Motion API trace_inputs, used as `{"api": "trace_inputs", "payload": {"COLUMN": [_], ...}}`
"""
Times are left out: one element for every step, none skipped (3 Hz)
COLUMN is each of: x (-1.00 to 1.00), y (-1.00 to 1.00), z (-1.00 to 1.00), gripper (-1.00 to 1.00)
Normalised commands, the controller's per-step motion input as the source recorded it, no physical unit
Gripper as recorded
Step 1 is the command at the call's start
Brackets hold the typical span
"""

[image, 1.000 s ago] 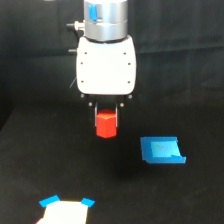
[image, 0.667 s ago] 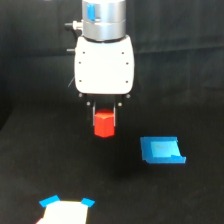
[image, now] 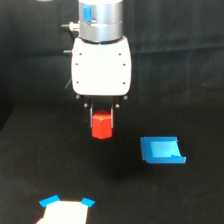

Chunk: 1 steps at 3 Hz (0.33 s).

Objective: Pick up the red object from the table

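At the bottom of the frame, nearest the camera, a white piece with blue corners (image: 64,211) lies on the black tabletop (image: 190,200). Farther back, right of centre, a flat blue piece (image: 161,150) rests on the tabletop, well apart from everything else. At the centre of the frame the red block (image: 102,125) sits between the jaws of the gripper (image: 102,121), which are closed on its sides; only its lower part shows below them. Whether the block is touching the tabletop or is just clear of it cannot be told from this view. The block lies directly under the white gripper body, in line with the arm's upright axis, and it has no clear long axis. With the grip looking set, the coming move is probably a straight lift upward, with nothing nearby to foul it.
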Motion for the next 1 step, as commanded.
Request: {"api": "trace_inputs", "payload": {"x": [-0.05], "y": [-0.17], "z": [-0.25], "gripper": [-0.50]}}
